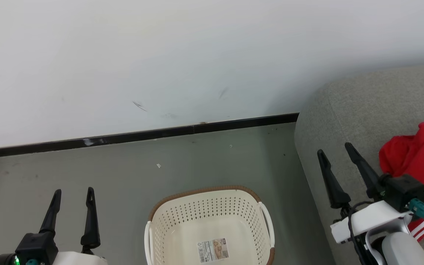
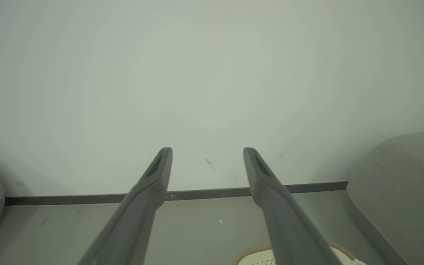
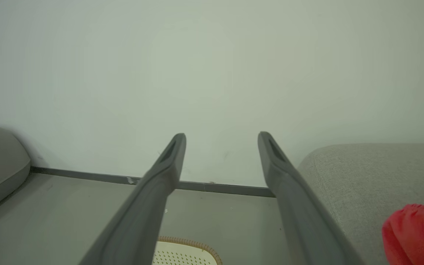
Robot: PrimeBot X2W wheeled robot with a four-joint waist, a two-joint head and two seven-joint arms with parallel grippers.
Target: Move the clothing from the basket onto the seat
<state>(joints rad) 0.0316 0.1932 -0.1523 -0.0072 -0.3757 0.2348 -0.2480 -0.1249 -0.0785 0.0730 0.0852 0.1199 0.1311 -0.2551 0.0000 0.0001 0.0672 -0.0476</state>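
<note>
Bare wall (image 1: 160, 55) behind; basket (image 1: 204, 208) at 6 o'clock looks empty, clothing (image 1: 418, 154) is laid on the sofa (image 1: 363, 103) at 3 o'clock. Left fingers (image 1: 91, 221), right fingers (image 1: 330, 180) splayed, nothing held; probably only a pull-back is needed.

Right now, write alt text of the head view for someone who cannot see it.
Red clothing lies on the grey sofa at right; the cream basket on the floor looks empty. The left gripper and right gripper stand open.

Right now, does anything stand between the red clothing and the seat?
Nothing visible does: the red clothing already lies on the grey seat, to the right of the basket.
</note>
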